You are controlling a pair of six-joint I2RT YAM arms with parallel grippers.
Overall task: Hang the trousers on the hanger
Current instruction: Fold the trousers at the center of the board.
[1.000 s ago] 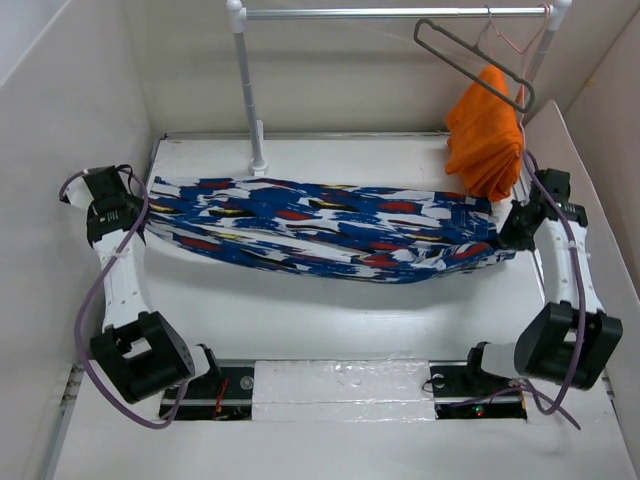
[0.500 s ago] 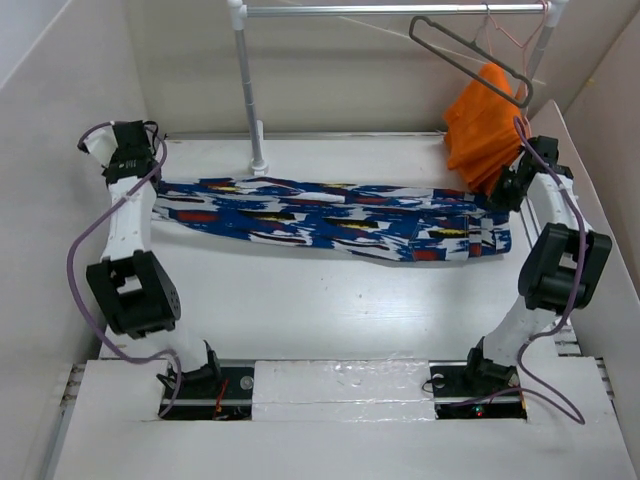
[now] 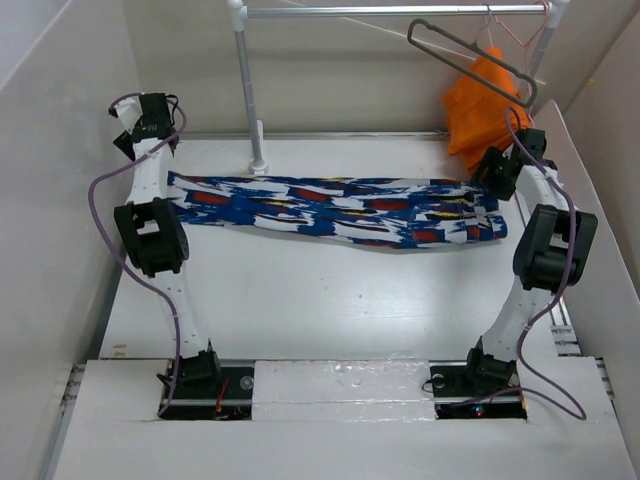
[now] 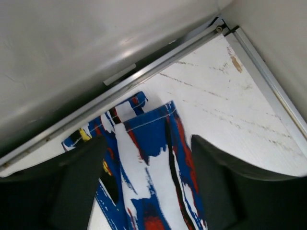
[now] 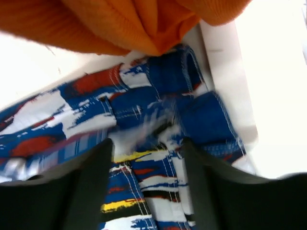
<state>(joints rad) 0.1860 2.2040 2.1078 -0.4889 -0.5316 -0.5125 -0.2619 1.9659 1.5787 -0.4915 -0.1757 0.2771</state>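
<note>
The trousers (image 3: 330,208) are laid straight across the surface (image 3: 330,310) — likely for regripping toward the hanger (image 3: 466,70) at upper right — with left claw (image 4: 148,140) and right claw (image 5: 146,143) spread wide, empty.

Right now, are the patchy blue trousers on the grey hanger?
Off. The blue patterned cloth trousers stretch across the white table; the thick dark grey triangular hanger hangs bare on the metal rail.

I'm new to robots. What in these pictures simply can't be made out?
Left wrist view: whether the left gripper pinches the trousers; its fingers hide the cloth's edges.
Right wrist view: the same for the right gripper; motion blur.
Top view: hook of the hanger, too small against the rail.
</note>
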